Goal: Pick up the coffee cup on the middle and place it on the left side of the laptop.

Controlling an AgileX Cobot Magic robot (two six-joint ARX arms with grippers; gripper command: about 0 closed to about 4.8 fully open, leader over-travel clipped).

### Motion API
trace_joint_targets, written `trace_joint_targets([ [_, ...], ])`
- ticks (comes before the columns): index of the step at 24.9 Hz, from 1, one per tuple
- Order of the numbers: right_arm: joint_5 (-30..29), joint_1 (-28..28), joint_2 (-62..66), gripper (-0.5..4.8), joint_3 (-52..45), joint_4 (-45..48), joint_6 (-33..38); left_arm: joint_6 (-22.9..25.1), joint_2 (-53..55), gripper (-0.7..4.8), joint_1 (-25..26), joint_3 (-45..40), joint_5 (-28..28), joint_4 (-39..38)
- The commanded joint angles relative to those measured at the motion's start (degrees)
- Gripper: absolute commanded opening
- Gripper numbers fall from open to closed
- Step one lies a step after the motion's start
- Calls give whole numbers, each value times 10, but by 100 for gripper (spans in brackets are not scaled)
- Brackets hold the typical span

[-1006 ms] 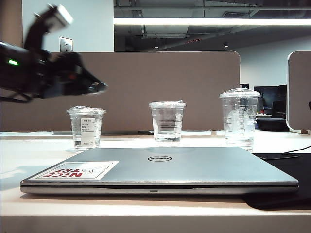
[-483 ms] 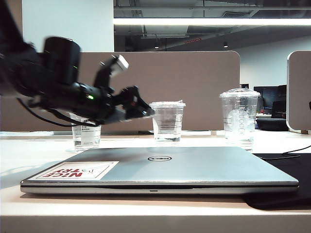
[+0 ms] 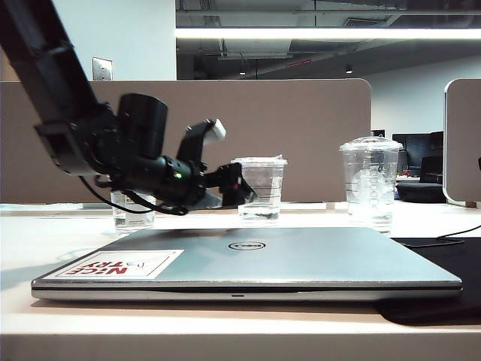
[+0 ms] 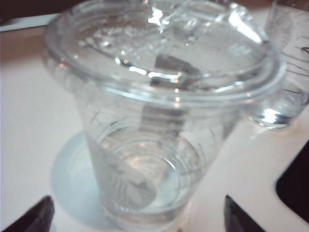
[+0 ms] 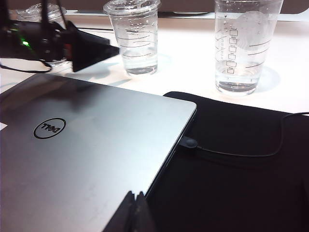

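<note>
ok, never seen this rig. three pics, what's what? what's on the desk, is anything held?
It is a two-armed robot. The exterior view faces the desk: a closed laptop, behind it a labelled cup, the middle coffee cup and a tall domed cup. The left gripper reaches toward the middle cup; its wrist camera shows that cup close up between open fingertips, not gripped. The right wrist camera looks across the laptop; the right gripper is shut and empty.
</note>
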Motion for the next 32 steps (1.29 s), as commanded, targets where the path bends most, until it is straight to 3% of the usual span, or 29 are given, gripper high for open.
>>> trace_joint_targets([
  [1, 0, 0, 1, -5, -2, 10, 0, -3, 20, 479, -1, 35, 28, -23],
  [13, 0, 1, 1, -5, -2, 10, 0, -3, 78, 479, -3, 118, 34, -40],
  [32, 0, 1, 1, -5, -2, 10, 0, -3, 96, 479, -7, 166, 38, -44],
])
